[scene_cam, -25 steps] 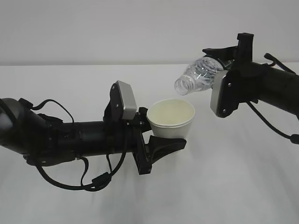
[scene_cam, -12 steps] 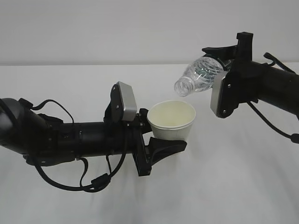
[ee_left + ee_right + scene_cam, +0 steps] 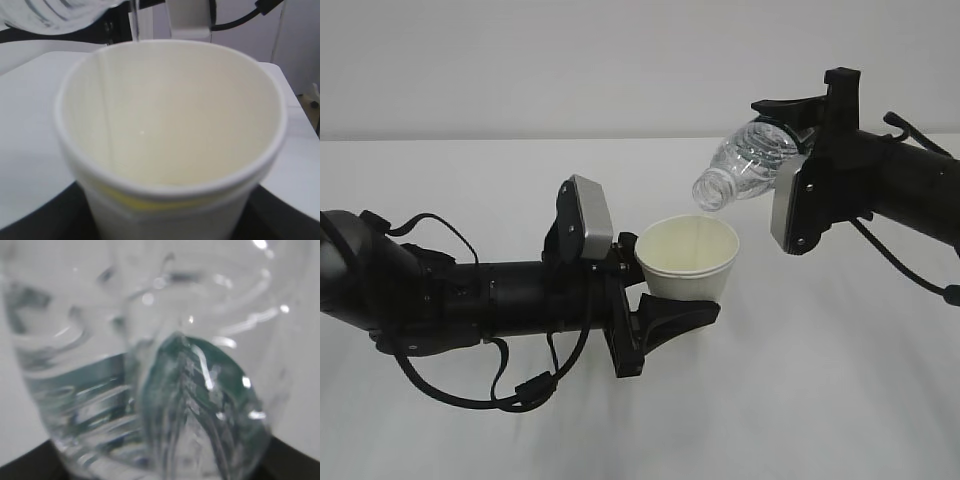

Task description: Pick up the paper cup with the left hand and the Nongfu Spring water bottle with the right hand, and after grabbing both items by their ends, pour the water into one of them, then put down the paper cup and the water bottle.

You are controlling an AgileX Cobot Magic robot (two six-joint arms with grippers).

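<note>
Paper makes the first risk plain: the paper cup (image 3: 686,258) is thin-walled and held low down between the jaws of the left hand (image 3: 655,300), so extra squeeze or a jolt could, in my judgement, buckle the wall and tip its contents onto the white table (image 3: 820,400).

The second risk sits at the other arm. The right hand (image 3: 798,150) is clamped on the base end of the Nongfu Spring water bottle (image 3: 745,162), which is tilted so its uncapped mouth points down and toward the left gripper, just above the cup's far rim and not touching it. The mouth hangs near the rim's edge rather than over the centre, so a small drift of either arm could send the stream outside the cup. A steeper tilt could make it gush and splash.

Contents: in the left wrist view a thin stream of the water (image 3: 105,100) runs down inside the cup along its left wall. The cup's pale yellowish floor looks barely wetted; I cannot tell any level. In the right wrist view the bottle fills the frame, clear ribbed plastic with a patch of green label, and how much liquid it holds is unclear.

Both containers are held clear of the table.
</note>
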